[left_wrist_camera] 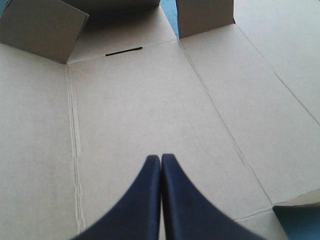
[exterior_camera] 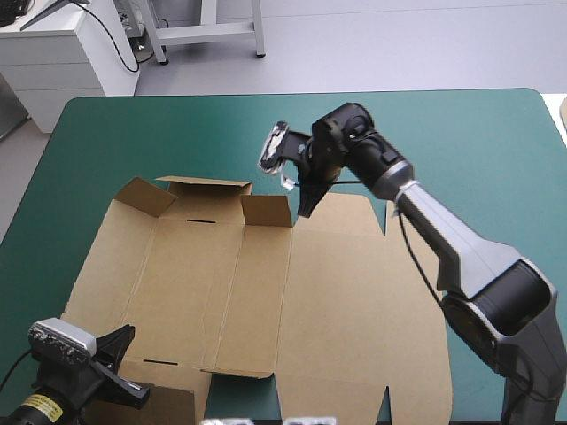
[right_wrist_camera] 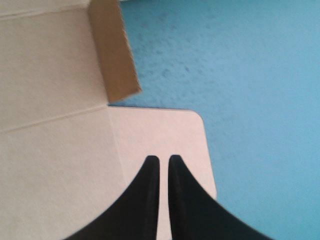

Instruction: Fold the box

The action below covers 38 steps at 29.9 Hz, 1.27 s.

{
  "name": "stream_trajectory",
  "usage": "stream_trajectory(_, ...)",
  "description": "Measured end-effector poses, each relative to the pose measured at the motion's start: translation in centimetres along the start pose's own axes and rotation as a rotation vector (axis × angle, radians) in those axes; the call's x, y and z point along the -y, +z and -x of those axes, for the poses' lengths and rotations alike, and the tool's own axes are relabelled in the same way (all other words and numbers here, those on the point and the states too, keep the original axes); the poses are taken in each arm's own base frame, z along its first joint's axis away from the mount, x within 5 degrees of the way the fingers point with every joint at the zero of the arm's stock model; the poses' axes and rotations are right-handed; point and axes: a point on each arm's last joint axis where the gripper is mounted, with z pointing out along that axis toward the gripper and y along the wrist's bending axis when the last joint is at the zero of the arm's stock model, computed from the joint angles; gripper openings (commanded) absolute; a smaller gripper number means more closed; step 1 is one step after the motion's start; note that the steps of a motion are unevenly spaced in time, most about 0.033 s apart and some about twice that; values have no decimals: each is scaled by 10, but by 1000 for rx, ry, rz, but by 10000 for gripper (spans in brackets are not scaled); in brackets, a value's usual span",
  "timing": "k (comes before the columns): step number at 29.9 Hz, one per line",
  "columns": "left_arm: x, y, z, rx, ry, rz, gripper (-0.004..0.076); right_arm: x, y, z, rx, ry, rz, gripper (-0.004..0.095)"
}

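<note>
Two hands, both clenched on nothing, are at the box [exterior_camera: 266, 301], a flat brown sheet lying on the teal-green counter [exterior_camera: 461, 142]. Only the high view shows the whole sheet, with small flaps [exterior_camera: 205, 188] raised along its far edge. The left hand [left_wrist_camera: 160, 158] is at the box's near left corner. Its wrist view shows black fingers pressed together over a bare panel. The right hand [right_wrist_camera: 163, 159] points down at the box's far edge. Only its wrist view shows the thin gap between its fingers, above a rounded corner of the box.
</note>
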Motion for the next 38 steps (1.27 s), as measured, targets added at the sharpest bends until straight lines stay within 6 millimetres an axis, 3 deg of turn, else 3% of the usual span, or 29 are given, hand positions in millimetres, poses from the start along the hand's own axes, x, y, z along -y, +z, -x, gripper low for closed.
stream_trajectory(3, 0, 0, 0, 0, 0, 0, -8, 21, -30, -22, 14, 111, -58, 6)
stream_trajectory(8, 0, 0, 0, 0, 0, 0, -8, 40, -83, -65, 47, 316, -140, 6)
stream_trajectory(14, 0, 0, 0, 0, 0, 0, -8, 30, -118, -119, 41, 492, -144, 6)
stream_trajectory(25, 0, 0, 0, 0, 0, 0, -8, -30, -125, -223, -94, 741, -153, 6)
stream_trajectory(33, -1, 0, 0, -2, 7, 8, -8, -78, -125, -264, -75, 927, -180, 6)
stream_trajectory(38, -5, -3, 6, -11, -14, 46, -8, -94, -129, -270, -42, 976, -213, 6)
